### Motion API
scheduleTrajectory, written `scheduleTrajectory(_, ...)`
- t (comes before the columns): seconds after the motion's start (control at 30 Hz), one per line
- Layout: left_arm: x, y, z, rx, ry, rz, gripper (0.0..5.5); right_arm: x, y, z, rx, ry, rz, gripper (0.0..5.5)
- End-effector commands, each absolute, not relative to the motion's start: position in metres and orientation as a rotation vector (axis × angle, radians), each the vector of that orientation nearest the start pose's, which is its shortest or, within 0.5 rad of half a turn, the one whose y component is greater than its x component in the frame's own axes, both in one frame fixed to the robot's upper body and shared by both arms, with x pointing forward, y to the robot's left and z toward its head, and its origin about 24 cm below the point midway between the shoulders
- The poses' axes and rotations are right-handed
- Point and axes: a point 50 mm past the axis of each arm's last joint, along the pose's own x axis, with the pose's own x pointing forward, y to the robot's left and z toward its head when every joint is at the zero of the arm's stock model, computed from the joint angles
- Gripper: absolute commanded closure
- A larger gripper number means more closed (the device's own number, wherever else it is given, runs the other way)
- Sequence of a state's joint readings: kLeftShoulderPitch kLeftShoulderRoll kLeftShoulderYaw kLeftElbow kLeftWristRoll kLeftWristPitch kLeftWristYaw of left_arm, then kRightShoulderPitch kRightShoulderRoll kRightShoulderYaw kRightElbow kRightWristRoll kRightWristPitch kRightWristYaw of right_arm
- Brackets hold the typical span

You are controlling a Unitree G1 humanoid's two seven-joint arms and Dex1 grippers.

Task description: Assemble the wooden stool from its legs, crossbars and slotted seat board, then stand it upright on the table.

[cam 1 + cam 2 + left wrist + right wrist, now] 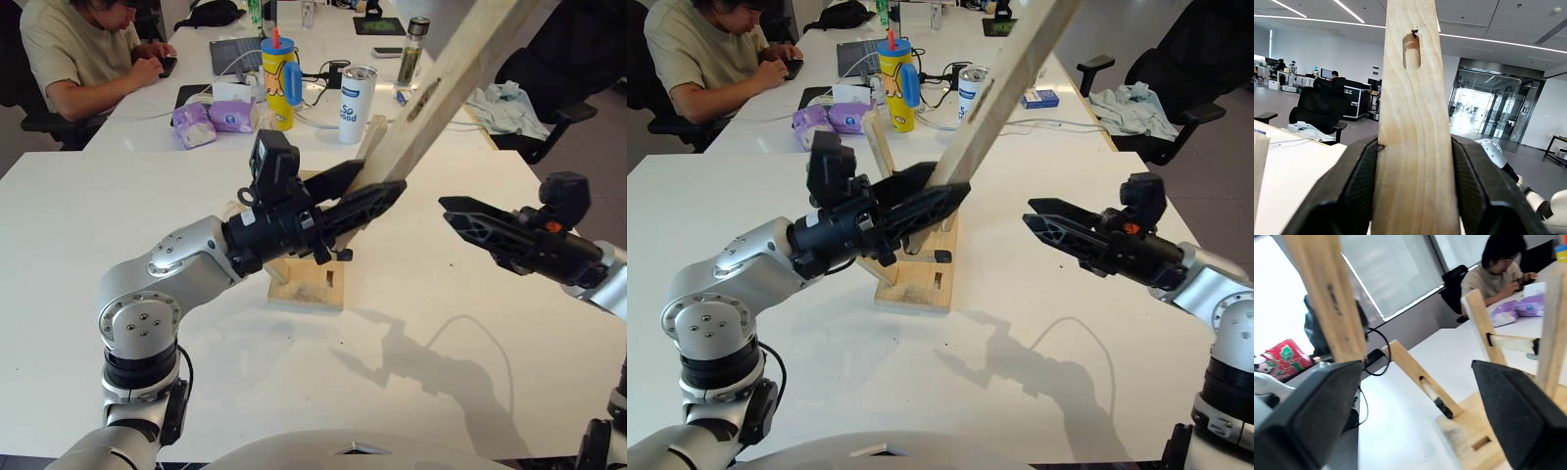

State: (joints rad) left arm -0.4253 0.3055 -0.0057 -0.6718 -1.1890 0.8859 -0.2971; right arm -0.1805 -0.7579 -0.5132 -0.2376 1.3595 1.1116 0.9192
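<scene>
My left gripper (377, 181) is shut on a long wooden leg (460, 69) that slants up and to the right above the table. The left wrist view shows its fingers (1352, 191) pressed against both sides of the leg (1415, 122), which has a slot near its top. Below it the slotted seat board (916, 279) lies flat on the white table, with other legs (1484, 328) and a crossbar (1511, 343) standing in it. My right gripper (1031, 213) hovers open to the right of the stool, pointing at it and holding nothing.
The table behind carries a yellow bottle (279, 83), a white tumbler (357, 103), tissue packs (211, 119), cables and a laptop. A person sits at its left end. Office chairs (549, 69) stand at the right. The white table (118, 206) has free room left and front.
</scene>
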Motion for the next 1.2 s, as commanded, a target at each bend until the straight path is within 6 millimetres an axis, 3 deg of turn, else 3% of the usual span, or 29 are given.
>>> scheduleTrajectory(0.03, 0.208, 0.078, 0.202, -0.394, 0.024, -1.368, 3.48, 0.210, -0.240, 0.219, 0.667, 0.090, 1.331, 0.73)
scheduleTrajectory(0.13, 0.204, 0.078, 0.190, -0.412, 0.092, -1.406, 3.48, 0.209, -0.235, 0.225, 0.706, 0.088, 1.370, 0.17)
scheduleTrajectory(0.4, 0.194, 0.083, 0.171, -0.404, 0.214, -1.477, 3.48, 0.213, -0.218, 0.236, 0.765, 0.102, 1.414, 0.15)
scheduleTrajectory(1.0, 0.193, 0.091, 0.170, -0.408, 0.249, -1.491, 3.48, 0.211, -0.238, 0.215, 0.708, 0.216, 1.397, 3.37)
scheduleTrajectory(1.2, 0.190, 0.091, 0.164, -0.387, 0.284, -1.496, 3.48, 0.212, -0.232, 0.217, 0.702, 0.200, 1.441, 3.41)
